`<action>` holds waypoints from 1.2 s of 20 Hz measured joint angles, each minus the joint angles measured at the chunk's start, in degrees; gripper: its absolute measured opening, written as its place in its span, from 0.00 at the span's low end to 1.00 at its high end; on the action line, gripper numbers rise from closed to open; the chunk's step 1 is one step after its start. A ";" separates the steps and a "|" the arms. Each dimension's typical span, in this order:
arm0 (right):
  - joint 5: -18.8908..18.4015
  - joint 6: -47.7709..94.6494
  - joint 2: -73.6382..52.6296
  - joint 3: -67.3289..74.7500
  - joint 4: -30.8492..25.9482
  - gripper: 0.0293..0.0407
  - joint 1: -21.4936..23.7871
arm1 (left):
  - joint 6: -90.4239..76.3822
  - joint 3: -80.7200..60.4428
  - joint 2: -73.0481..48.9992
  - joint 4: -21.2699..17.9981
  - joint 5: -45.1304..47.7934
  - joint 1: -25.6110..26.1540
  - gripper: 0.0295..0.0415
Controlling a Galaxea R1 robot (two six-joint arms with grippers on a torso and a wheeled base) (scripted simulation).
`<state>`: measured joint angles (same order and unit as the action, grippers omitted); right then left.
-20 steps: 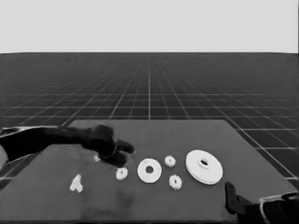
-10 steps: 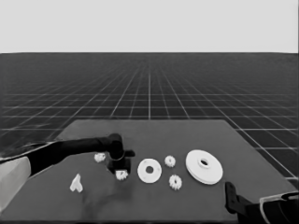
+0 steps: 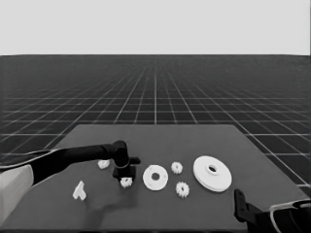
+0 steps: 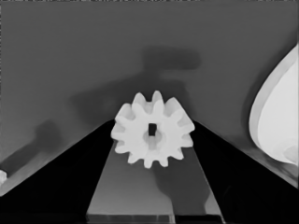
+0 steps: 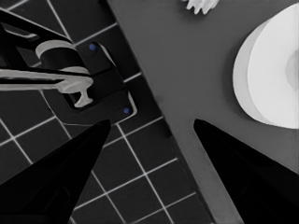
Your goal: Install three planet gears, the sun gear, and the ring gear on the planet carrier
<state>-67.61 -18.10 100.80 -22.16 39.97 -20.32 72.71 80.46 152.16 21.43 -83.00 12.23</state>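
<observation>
My left gripper (image 3: 125, 176) reaches in from the left and stands straight over one planet gear (image 3: 126, 182) just left of the planet carrier (image 3: 155, 177). In the left wrist view this gear (image 4: 152, 129) lies on the table between the tips of the left gripper (image 4: 154, 123), whose fingers are spread to either side of it. The carrier's rim (image 4: 280, 121) shows close by. Three more gears lie loose (image 3: 103, 164) (image 3: 177, 168) (image 3: 182, 189). The ring gear (image 3: 212, 173) (image 5: 275, 74) lies flat to the right. My right gripper (image 3: 240, 206) (image 5: 152, 122) waits open at the near right corner.
A thin white piece (image 3: 79, 191) lies near the table's front left. The right wrist view shows the table's side edge, the floor's grid, dark machinery with blue lights (image 5: 93, 88) and the edge of a gear (image 5: 201, 4).
The left arm swung toward the near side and came down, so its fingers now straddle the gear left of the carrier. No part has moved and the right arm stays still.
</observation>
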 joint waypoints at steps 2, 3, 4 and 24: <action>0.00 0.00 0.00 0.00 0.00 0.81 0.00 | 0.00 0.00 0.01 0.00 0.00 0.00 0.14; 0.00 0.00 0.00 0.00 0.00 0.81 0.00 | 0.00 0.00 0.01 0.00 0.00 0.00 0.14; 0.00 0.00 0.00 0.00 0.00 0.81 0.00 | 0.00 0.00 0.01 0.00 0.00 0.00 0.14; 0.00 0.00 0.00 0.00 0.00 0.81 0.00 | 15.68 -1.14 15.91 -10.52 -6.75 -11.50 0.14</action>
<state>-67.61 -18.10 100.80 -22.16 39.97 -20.32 88.39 79.32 168.07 10.92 -89.75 0.73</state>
